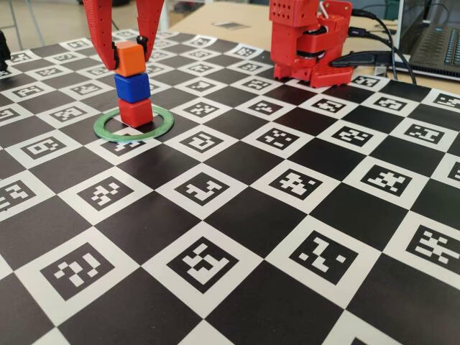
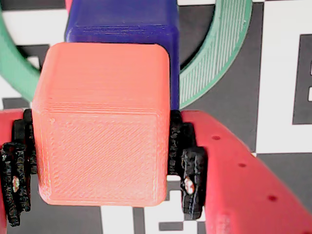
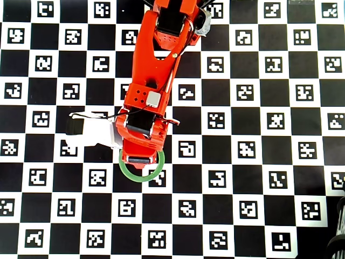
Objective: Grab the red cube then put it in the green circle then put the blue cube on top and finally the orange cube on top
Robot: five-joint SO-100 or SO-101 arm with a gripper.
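Orange sits on top: in the fixed view the orange cube (image 1: 130, 58) rests on the blue cube (image 1: 131, 87), which stands on the red cube (image 1: 135, 112) inside the green circle (image 1: 134, 123) on the checkered desk (image 1: 287, 215). The red hand (image 1: 129, 57) comes down from above with a finger on each side of the orange cube, apparently pinching it; the column looks slightly staggered, the upper cubes shifted a little left of the red one. In the wrist view the orange cube (image 2: 102, 124) fills the frame between the black pads (image 2: 187, 168), which touch its sides, and the blue cube (image 2: 122, 24) shows directly beyond it with the green circle (image 2: 214, 63) behind. In the overhead view the arm (image 3: 153, 86) covers the stack, and only the lower arc of the green circle (image 3: 141, 175) shows. The step in hand seems to be the release of the last cube. To do it well, the fingers should spread slowly and evenly so neither pad drags the cube sideways, then the hand should lift straight up, clear of the tower, before swinging away.
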